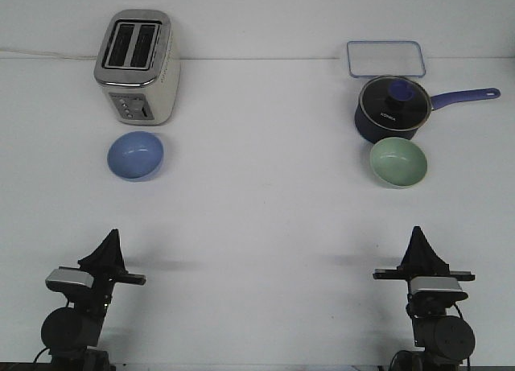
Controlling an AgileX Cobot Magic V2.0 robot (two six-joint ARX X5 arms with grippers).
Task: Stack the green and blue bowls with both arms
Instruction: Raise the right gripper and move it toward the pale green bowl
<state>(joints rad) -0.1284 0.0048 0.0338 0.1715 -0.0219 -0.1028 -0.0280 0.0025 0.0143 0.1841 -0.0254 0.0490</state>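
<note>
Periwinkle glaze is showing inside the blue bowl (135, 155), sitting empty just in front of the toaster (137, 67), while the green bowl (398, 161) is sitting empty, touching or nearly touching the front of the lidded navy saucepan (390, 107). A clear lidded container (385, 59) is lying behind the saucepan, its contents unreadable. The left gripper (107, 250) and right gripper (418, 246) are resting well apart from both bowls, their jaws appearing closed to a point.

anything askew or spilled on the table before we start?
Nothing stands out. Blue bowl sits upright in front of the toaster, green bowl upright just in front of the lidded saucepan. No spills or damage visible.
</note>
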